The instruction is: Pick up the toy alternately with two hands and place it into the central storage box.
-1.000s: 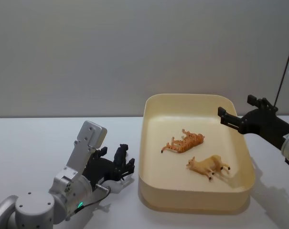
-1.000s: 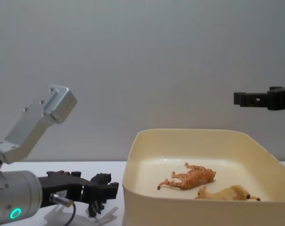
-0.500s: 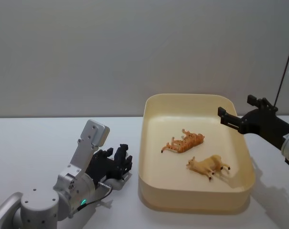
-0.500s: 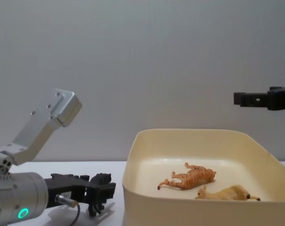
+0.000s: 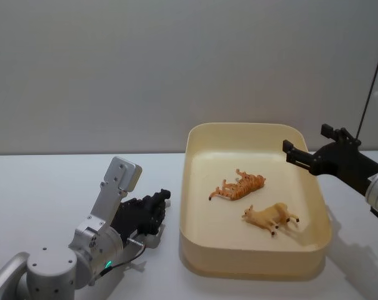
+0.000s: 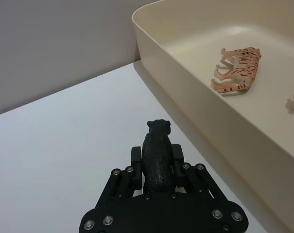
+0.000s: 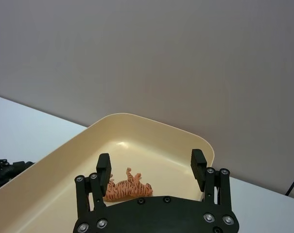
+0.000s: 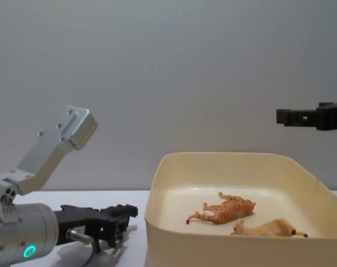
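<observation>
A white table (image 5: pixel 45 187) carries the cream storage box (image 5: pixel 195 250).

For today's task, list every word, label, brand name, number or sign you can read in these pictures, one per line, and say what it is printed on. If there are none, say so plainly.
None: there is no readable text.
The storage box, the black toy clamped in the left end effector, the striped toy, the tan toy and the open right end effector all bear no writing.
</observation>
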### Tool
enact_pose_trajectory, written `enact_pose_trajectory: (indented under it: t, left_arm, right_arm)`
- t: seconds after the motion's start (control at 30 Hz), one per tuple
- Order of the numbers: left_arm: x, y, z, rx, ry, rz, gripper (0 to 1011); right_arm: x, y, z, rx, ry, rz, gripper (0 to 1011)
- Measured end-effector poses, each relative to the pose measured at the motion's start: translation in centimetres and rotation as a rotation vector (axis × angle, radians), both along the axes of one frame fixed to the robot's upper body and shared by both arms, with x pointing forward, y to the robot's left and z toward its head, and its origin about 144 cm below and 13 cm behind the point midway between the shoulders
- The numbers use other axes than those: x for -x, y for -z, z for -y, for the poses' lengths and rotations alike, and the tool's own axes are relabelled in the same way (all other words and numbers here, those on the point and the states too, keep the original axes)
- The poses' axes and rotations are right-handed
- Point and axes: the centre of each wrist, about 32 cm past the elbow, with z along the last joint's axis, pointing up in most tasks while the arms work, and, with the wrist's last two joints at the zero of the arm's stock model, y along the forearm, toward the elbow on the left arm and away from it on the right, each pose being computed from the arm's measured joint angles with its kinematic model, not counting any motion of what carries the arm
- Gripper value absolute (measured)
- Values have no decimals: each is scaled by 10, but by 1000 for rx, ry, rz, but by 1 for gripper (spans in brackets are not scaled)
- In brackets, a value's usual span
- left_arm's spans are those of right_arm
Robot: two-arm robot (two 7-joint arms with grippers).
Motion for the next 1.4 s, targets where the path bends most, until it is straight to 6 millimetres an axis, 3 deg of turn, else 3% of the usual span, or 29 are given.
enact_pose_trajectory:
  t: [0.27,0.77,1.4]
  left_arm:
    - [2,-5,4,-6,-53,12,331]
    - [-2,-38,12,-56,-124,112,331]
    - [-29,-69,22,-54,41,208,331]
  right_arm:
    - [0,0,0,0,0,0,1001]
    - [0,0,0,0,0,0,1001]
    - [0,0,0,0,0,0,1001]
